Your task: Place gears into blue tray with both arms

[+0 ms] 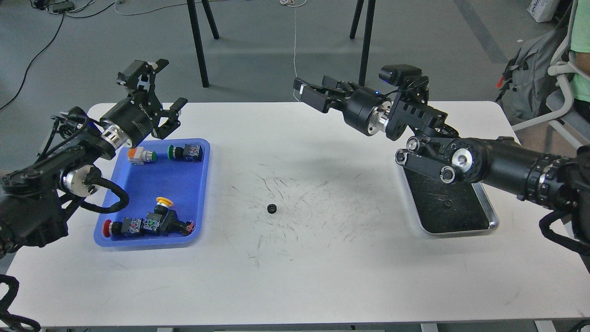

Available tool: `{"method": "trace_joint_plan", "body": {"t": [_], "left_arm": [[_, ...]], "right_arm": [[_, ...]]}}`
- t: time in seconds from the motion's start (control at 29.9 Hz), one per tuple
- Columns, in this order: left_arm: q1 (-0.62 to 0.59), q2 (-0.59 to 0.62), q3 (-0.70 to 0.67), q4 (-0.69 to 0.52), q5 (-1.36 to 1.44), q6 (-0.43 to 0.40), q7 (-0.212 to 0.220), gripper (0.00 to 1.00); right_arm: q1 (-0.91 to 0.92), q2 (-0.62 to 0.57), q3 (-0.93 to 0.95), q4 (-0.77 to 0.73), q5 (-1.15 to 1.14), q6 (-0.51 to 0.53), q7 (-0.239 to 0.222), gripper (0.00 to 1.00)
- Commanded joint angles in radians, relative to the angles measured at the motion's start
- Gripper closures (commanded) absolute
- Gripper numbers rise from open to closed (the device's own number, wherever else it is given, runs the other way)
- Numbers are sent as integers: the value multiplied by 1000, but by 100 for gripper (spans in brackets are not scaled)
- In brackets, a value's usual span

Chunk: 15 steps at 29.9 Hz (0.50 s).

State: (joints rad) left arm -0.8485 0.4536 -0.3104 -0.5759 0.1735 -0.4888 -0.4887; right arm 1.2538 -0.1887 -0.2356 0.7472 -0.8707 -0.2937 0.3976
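A lone gear [271, 209] lies mid-table: probably light, rigid, slippery, best pinched across its toothed rim. Left gripper [161, 87] spread wide, empty; right gripper [306, 94] nearly fully open, empty.

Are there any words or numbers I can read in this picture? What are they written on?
White lettering on the left arm's wrist housing: too blurred to read.
Blue print on the white bag at the top right: cut off, unreadable.
Labels on the push-button switches in the blue tray: too small to read.

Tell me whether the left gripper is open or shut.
Open. The left gripper hangs above the far end of the blue tray with its two fingers spread well apart and nothing between them.
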Motion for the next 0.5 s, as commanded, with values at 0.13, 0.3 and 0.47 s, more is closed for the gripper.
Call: {"method": "trace_joint_plan", "body": {"t": [0.13,0.3,0.47], "left_arm": [[-3,26,66,-100,59,0,0,0],[-12,79,90,-244,145,0,0,0],[-35,134,91,-323,228,0,0,0]], "right_arm": [[4,-179,150,-12,249,181,-16,8],[-34,-273,170,3,366,219,-23,7],[-73,-333,208,6,491,243,-25,7]]}}
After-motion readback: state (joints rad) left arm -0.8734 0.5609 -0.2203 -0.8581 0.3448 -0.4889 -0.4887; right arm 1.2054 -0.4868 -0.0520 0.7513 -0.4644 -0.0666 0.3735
